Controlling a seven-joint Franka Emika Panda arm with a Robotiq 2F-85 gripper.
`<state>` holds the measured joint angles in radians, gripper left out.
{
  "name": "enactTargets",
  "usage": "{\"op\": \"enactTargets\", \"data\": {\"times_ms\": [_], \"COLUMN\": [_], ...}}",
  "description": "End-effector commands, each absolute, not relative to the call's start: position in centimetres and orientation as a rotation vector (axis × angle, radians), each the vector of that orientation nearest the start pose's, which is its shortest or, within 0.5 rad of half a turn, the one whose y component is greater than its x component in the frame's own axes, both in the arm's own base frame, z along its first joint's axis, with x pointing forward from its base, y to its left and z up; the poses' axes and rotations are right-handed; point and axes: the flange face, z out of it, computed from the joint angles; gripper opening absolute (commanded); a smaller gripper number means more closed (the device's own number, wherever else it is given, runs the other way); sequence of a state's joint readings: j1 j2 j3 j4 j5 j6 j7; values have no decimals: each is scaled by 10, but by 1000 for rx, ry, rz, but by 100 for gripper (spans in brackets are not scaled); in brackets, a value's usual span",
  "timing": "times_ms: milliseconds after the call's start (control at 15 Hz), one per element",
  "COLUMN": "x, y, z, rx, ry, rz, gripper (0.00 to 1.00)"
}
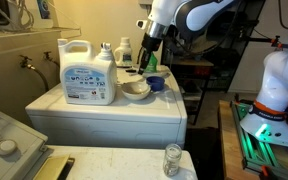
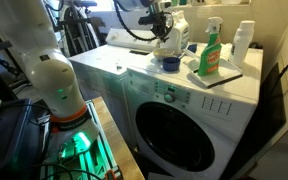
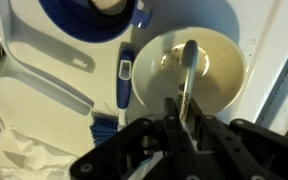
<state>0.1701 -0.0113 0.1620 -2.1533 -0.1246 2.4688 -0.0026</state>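
The gripper (image 3: 184,118), jaws clenched on a marker (image 3: 189,65), hangs over the pale bowl (image 3: 222,72), a blue cup (image 3: 72,22) just beside that bowl.

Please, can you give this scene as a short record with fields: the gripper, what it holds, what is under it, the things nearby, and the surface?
gripper: gripper, shut on a marker
held: marker, pointing down into the bowl
under it: bowl, pale; whether the marker touches it is unclear
nearby: blue cup beside the bowl; detergent jug; green spray bottle
surface: top of the washing machine
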Motion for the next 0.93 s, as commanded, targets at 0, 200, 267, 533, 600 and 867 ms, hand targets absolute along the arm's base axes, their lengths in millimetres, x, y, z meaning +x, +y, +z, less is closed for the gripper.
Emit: {"op": "enactTargets", "data": {"times_ms": [0,200,267,533,600,867], "x": [533,543,546,538,533,523], "y": [155,118,107,84,82,86], "z": [433,412,406,381,378,380], "rx": [-3200,-3316,-3338,-3367,-3363,-3317], "ry": [-616,-428,-332,-192,-194,-187], "rz": [-505,-451,-429,-136,-53,112], "gripper": [4,4,4,4,4,4]}}
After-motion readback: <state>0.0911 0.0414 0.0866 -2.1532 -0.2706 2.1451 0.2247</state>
